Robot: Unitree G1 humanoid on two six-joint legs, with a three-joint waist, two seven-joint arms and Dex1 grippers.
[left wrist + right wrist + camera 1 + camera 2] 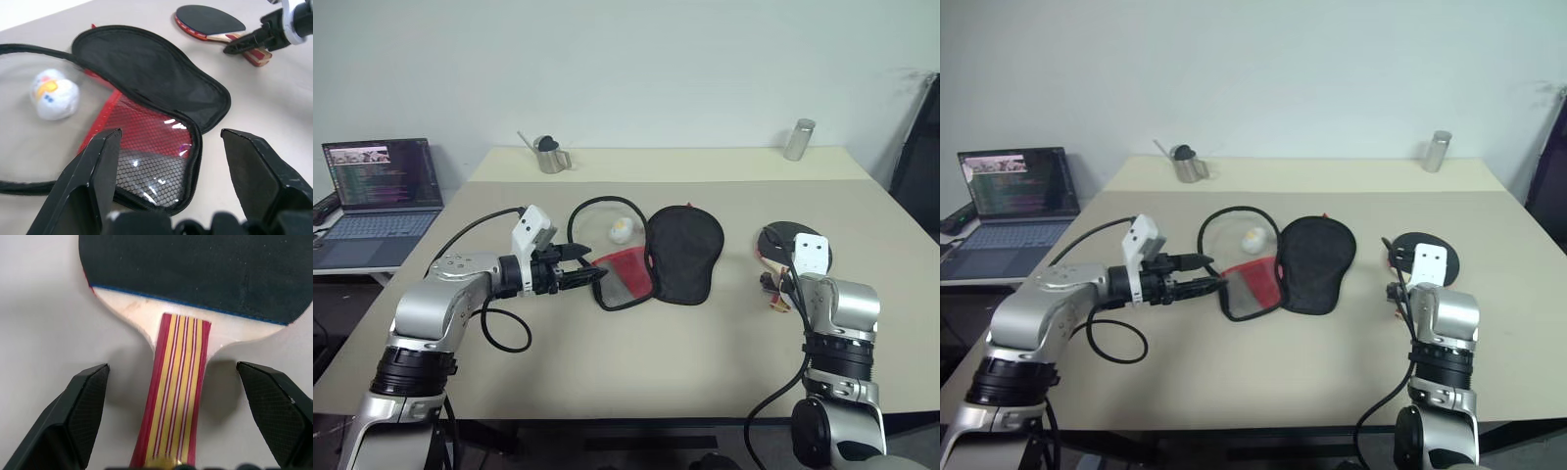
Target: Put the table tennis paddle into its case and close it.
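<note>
The case [683, 253] lies open at mid-table, black flap spread to the right, red mesh part [626, 274] nearer me, zipper edge looping round a white-yellow plush charm [621, 230]. My left gripper [584, 266] is open at the red mesh end; in the left wrist view its fingers [98, 166] straddle that end with nothing gripped. The table tennis paddle [785, 239] lies flat at the right, black face away from me. My right gripper [172, 369] is open just above its striped handle [177, 382], one finger on each side, not touching.
An open laptop [382, 191] sits on a side desk at the left. A metal watering can [548, 155] and a metal cylinder [799, 139] stand on the far table. A dark object [918, 147] stands off the right edge.
</note>
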